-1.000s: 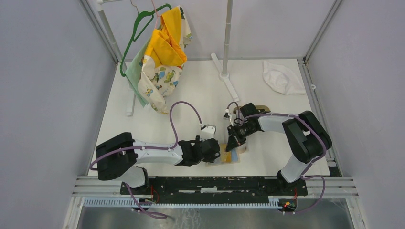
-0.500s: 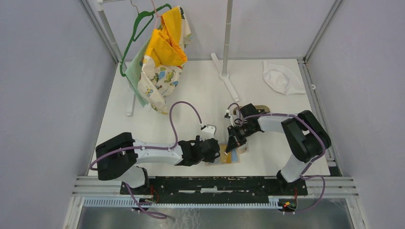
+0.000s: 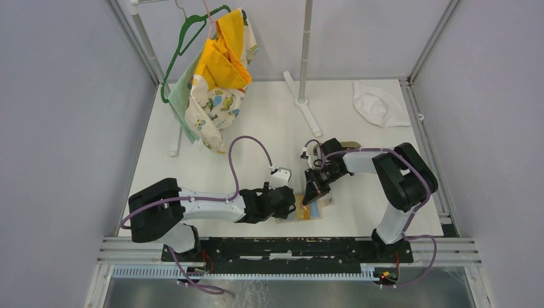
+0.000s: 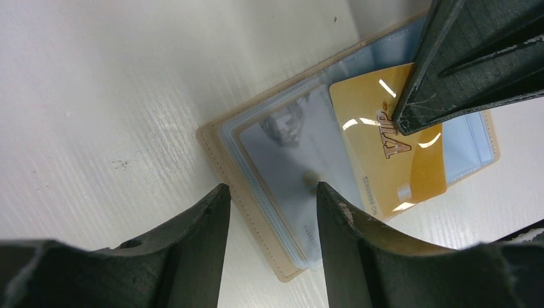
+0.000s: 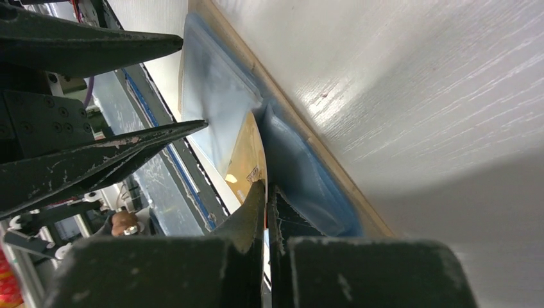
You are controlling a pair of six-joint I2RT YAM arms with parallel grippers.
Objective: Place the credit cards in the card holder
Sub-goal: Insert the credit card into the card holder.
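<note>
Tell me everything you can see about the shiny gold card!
The gold card is a thin, glossy, plastic-looking rectangle with rounded corners. It has big "VIP" letters and tiny print along one edge. It sits slanted over the light blue pockets of the open tan card holder. The right gripper is shut, and its dark tips pinch the card near the letters. The wrist view shows the card bending a little there. I cannot tell whether it has started sliding into a pocket.

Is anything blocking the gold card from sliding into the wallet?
Nothing visible. The right hand pinches the gold card right at the blue sleeve of the open holder. The left hand is open over the holder's other end, clear of the card's way in.
</note>
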